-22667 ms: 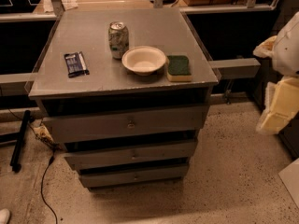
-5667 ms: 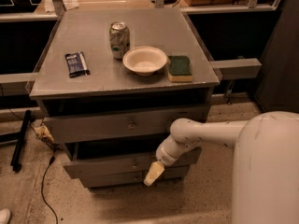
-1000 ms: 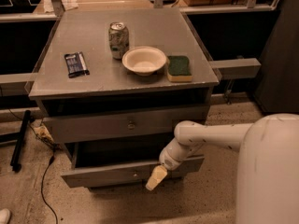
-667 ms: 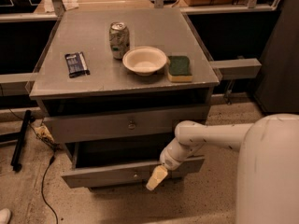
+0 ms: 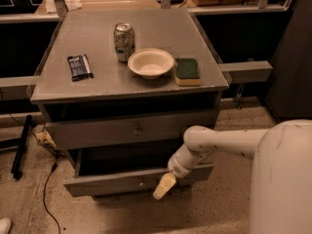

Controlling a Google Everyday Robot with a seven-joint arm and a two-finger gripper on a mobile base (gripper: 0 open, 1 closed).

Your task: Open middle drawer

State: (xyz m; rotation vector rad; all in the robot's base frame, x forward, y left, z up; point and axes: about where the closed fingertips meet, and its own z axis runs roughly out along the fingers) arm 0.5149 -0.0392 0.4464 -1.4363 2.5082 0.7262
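Camera view: middle drawer (image 5: 107,184) out, long axis left-right; claw (image 5: 164,185) at front, state unclear.

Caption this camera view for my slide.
Cream-tipped gripper at the front of the pulled-out grey metal middle drawer.

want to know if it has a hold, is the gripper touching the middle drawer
Cannot tell. In the camera view the gripper overlaps the lower edge of the open middle drawer, toward its right end, but no contact or gap shows plainly.

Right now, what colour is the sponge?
The sponge is dark green over yellow, camera view. The end effector is at the open middle drawer front.
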